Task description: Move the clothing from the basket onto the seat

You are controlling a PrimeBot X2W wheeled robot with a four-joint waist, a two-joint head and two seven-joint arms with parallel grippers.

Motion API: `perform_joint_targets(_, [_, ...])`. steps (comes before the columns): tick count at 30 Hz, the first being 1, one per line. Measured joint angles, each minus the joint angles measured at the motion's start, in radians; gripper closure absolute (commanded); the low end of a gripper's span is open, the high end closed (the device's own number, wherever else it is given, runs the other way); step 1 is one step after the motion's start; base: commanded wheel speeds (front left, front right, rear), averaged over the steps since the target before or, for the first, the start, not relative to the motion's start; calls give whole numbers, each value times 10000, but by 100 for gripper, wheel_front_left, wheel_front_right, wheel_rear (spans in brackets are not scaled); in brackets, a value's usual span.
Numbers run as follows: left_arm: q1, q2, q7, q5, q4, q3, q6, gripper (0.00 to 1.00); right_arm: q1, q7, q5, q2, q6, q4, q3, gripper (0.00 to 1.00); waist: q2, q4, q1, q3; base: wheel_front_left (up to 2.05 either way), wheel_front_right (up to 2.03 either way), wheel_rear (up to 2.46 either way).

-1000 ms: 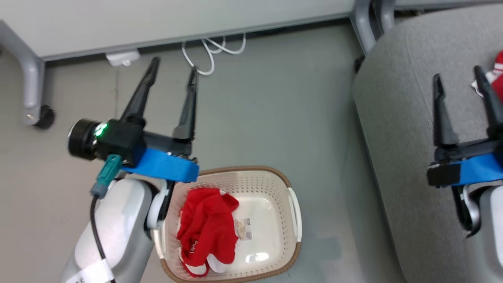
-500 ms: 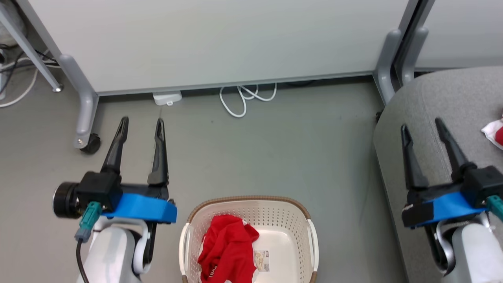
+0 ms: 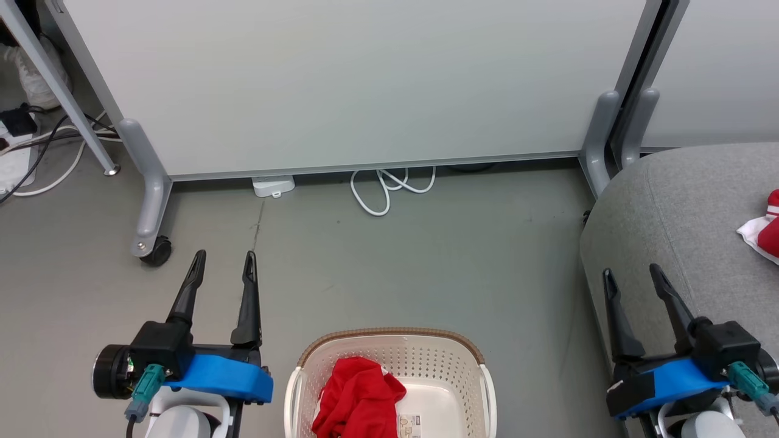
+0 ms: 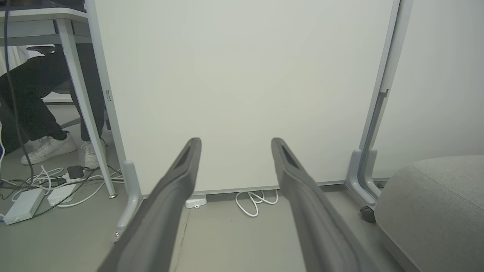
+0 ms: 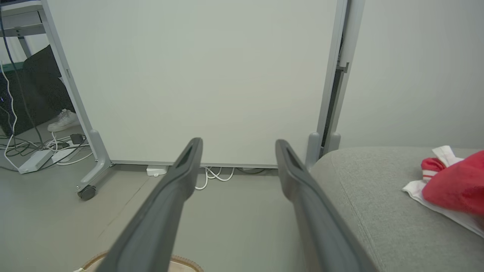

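Observation:
The cream perforated basket (image 3: 447, 356) with a brown rim sits on the floor at the bottom centre of the head view, a crumpled red garment (image 3: 359, 401) lying in its left half. A second red and white garment (image 3: 765, 234) rests on the grey seat (image 3: 669, 213) at the right edge, and it also appears in the right wrist view as clothing (image 5: 452, 185) on the seat (image 5: 370, 200). My left gripper (image 3: 223, 261) hangs open and empty left of the basket. Over the seat's left edge my right gripper (image 3: 632, 277) stands open, also empty.
A white partition panel (image 3: 353, 85) on grey castor legs (image 3: 149, 207) stands ahead, with a white cable coil (image 3: 389, 188) under it. A person's legs and white shoes (image 4: 49, 147) sit beyond a desk leg among cables at far left.
The head camera has tilted up and back, so the basket slid toward the bottom edge and more of the partition shows. Both grippers stay open and empty, now lower in the picture.

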Motion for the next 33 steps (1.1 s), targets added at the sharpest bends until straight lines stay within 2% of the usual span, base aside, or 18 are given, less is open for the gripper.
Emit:
perform_joint_targets(21, [430, -257, 0, 270, 178, 301, -236, 0, 679, 0, 188, 240, 0, 190, -234, 0, -1, 14, 1, -209, 0, 0, 0])
perform_joint_targets(33, [140, -278, 0, 414, 290, 8, -253, 0, 593, 0, 265, 251, 0, 236, -121, 0, 0, -4, 2, 55, 0, 0, 0])
